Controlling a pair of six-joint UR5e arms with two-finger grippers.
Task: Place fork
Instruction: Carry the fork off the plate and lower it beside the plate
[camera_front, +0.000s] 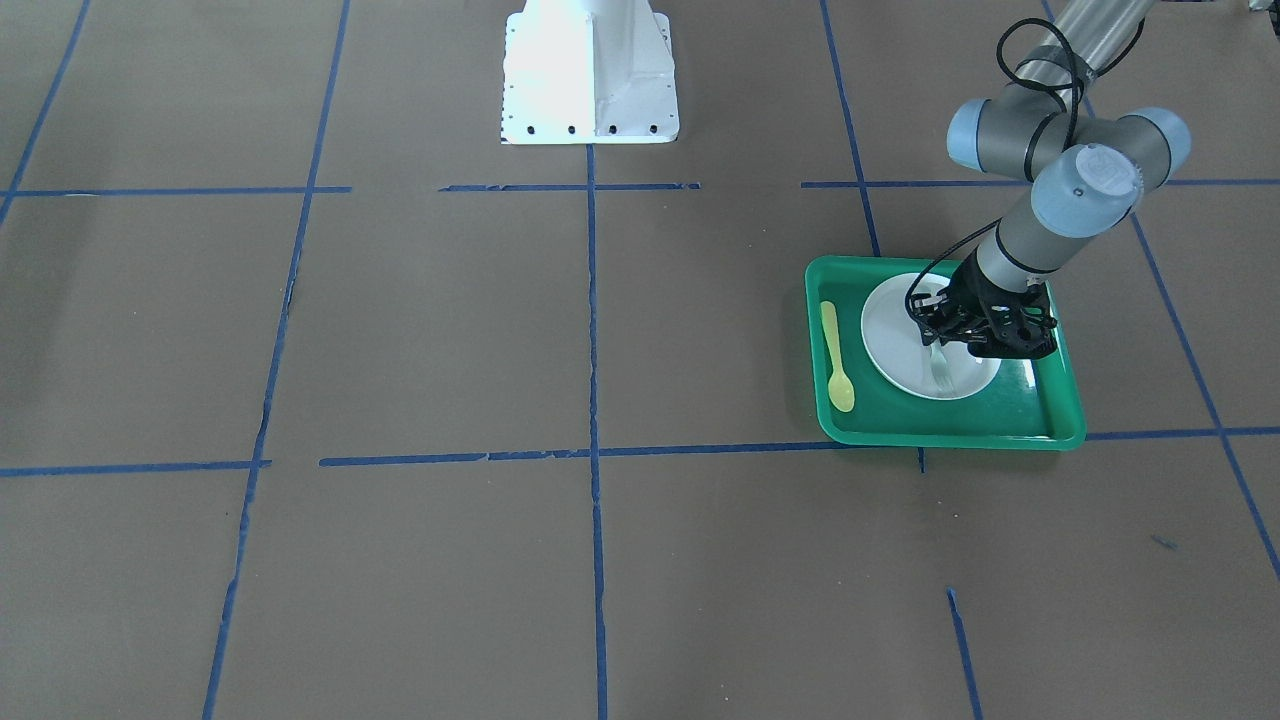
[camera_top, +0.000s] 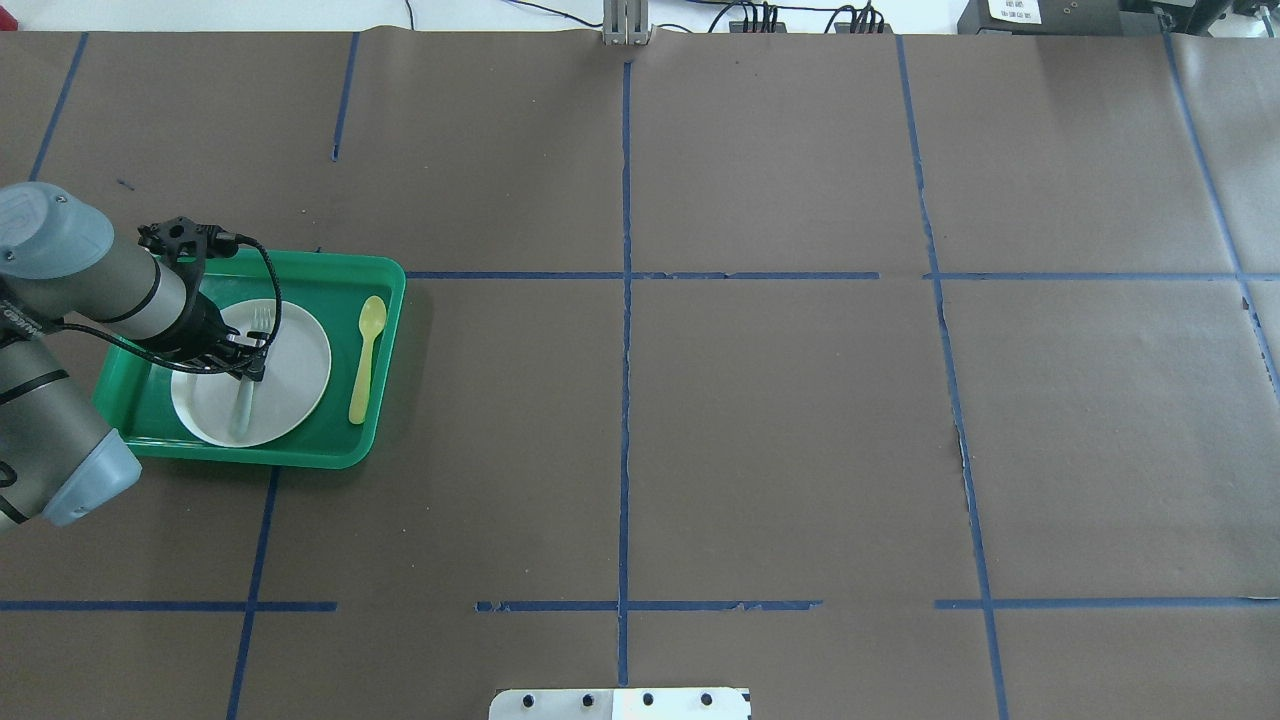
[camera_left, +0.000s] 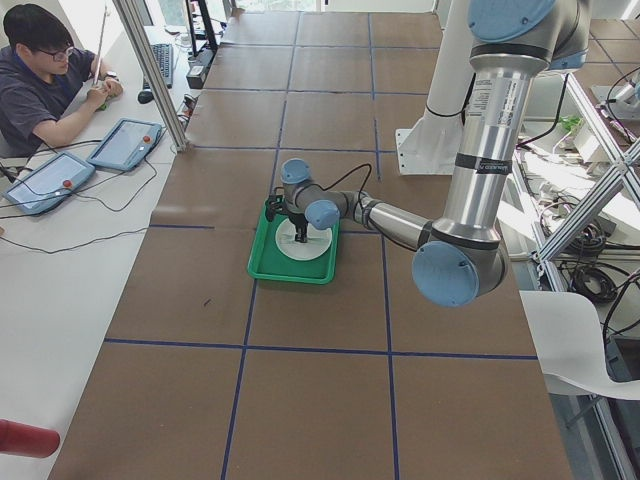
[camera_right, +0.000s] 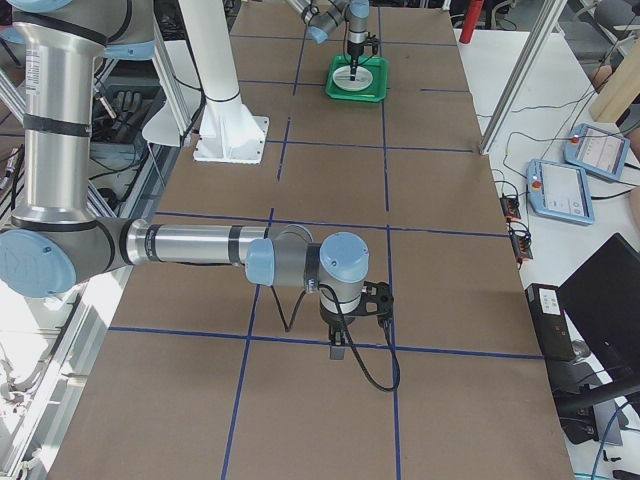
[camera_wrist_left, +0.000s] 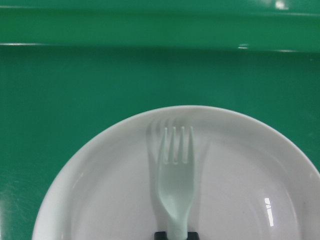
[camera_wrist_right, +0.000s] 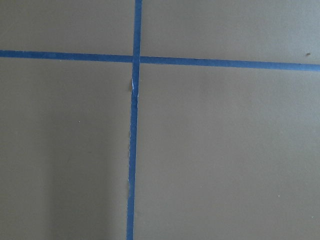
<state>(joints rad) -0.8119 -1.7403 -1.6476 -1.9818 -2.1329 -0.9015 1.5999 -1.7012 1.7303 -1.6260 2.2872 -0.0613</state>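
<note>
- One pale fork, pinched at the handle by the left gripper, tines low over the white plate in the green tray; for setting down there or just picked up, could not tell.
- Right gripper parked well apart; spread or pressed together, could not tell.

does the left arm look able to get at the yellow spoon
Likely yes: the yellow spoon lies uncovered in the green tray, right beside the white plate where the left tool is. But that tool looks shut on the fork, so it must release first.
</note>
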